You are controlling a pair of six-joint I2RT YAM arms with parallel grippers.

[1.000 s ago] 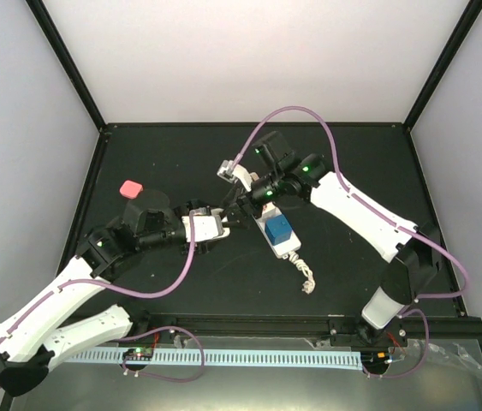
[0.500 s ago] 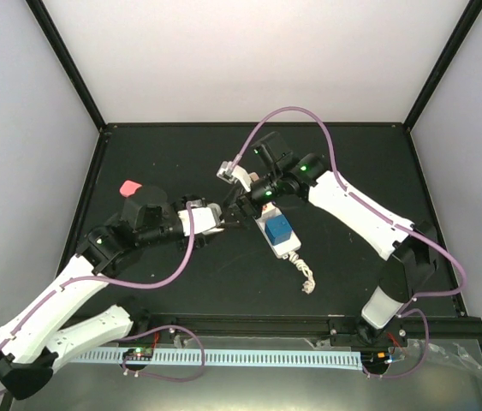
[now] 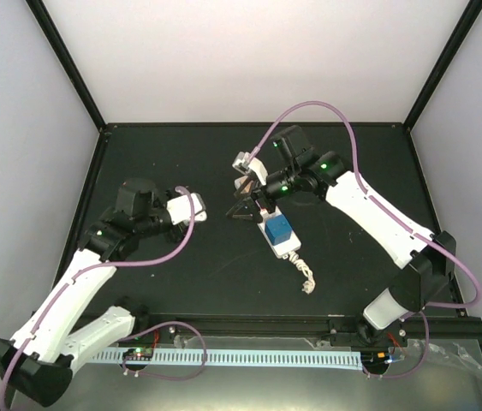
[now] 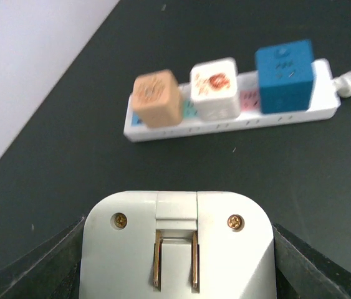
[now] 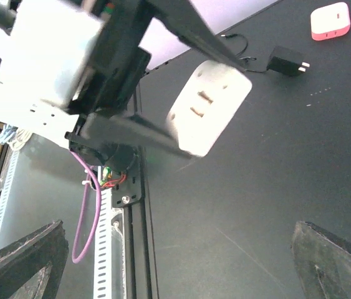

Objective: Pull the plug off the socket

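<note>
The socket, a long white power strip (image 4: 237, 118), lies on the black table with a tan cube (image 4: 157, 98), a white cube (image 4: 215, 88) and a blue cube (image 4: 284, 59) plugged in. It also shows in the top view (image 3: 285, 244). My left gripper (image 4: 178, 265) is shut on a white plug (image 4: 175, 243) whose two brass prongs are bare and face the strip, well clear of it. In the top view my left gripper (image 3: 191, 205) sits left of the strip. My right gripper (image 3: 246, 211) is open over the strip's far end. In its wrist view the right gripper (image 5: 178, 261) is empty.
A pink adapter (image 5: 331, 18) and a small black plug with a thin cord (image 5: 285, 62) lie on the table beyond my left arm. The strip's bundled white cord (image 3: 307, 279) trails toward the near edge. The table's front rail (image 5: 131, 205) runs below.
My left gripper has drawn back to the left with the white plug, away from the strip. The right arm has shifted slightly right and stays over the strip's far end.
</note>
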